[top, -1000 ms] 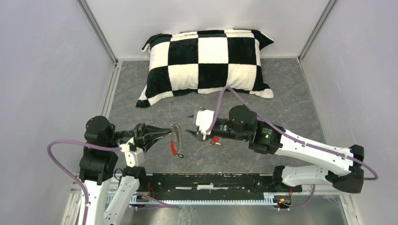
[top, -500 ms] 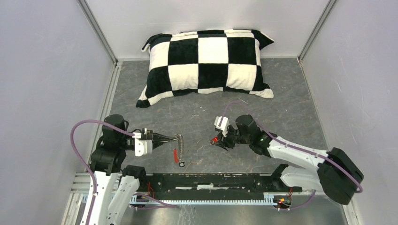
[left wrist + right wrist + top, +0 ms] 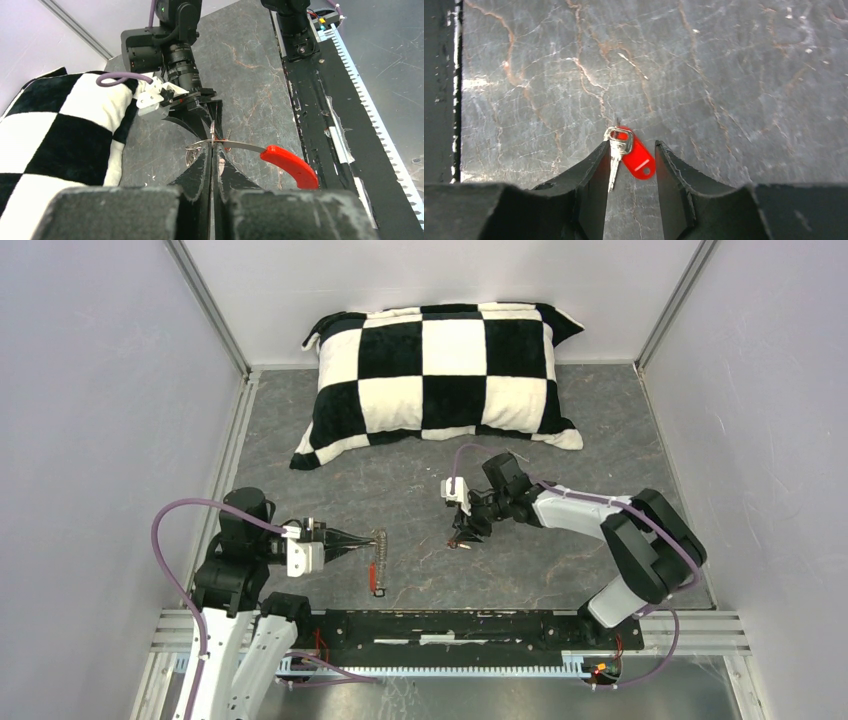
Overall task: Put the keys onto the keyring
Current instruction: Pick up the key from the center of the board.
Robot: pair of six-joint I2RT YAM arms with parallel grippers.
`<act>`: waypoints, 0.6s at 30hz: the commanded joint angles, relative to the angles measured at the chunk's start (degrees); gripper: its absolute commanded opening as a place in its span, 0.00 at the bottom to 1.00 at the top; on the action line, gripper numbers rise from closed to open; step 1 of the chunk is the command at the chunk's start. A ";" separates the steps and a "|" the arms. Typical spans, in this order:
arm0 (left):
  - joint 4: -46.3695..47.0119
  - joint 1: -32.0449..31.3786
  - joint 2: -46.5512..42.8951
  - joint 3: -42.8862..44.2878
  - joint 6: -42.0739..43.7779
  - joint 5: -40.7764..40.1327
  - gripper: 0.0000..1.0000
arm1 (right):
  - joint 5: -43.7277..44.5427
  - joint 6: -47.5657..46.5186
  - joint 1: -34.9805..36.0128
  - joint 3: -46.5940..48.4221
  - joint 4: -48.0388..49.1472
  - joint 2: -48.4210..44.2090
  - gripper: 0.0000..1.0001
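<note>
My left gripper point(image 3: 358, 541) is shut on the keyring point(image 3: 378, 555), a thin silvery wire loop with a red section point(image 3: 374, 579), and holds it well above the table. In the left wrist view the fingertips point(image 3: 212, 150) pinch the wire point(image 3: 240, 145), and the red section point(image 3: 289, 165) curves off to the right. My right gripper point(image 3: 464, 531) is open and points down over the red-headed key point(image 3: 457, 541). In the right wrist view that key point(image 3: 638, 159) lies flat between the open fingers of the gripper point(image 3: 631, 146), its silver blade point(image 3: 615, 165) against the left finger. I cannot make out the black-and-white key.
A black-and-white checkered pillow point(image 3: 445, 370) lies at the back of the grey marbled table. A black rail point(image 3: 450, 625) runs along the near edge. White walls close in both sides.
My right arm has swung round and its gripper has come down over the red-headed key. My left gripper has shifted slightly, still holding the keyring.
</note>
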 commanded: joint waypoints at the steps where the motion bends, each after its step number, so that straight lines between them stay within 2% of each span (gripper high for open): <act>1: 0.09 0.10 -0.62 1.51 -1.09 2.05 0.02 | -7.17 -6.30 -0.24 4.56 -4.04 3.61 0.42; 18: 0.03 0.12 -0.84 2.41 -1.22 1.87 0.02 | -7.55 -6.62 -0.15 7.11 -3.10 10.15 0.35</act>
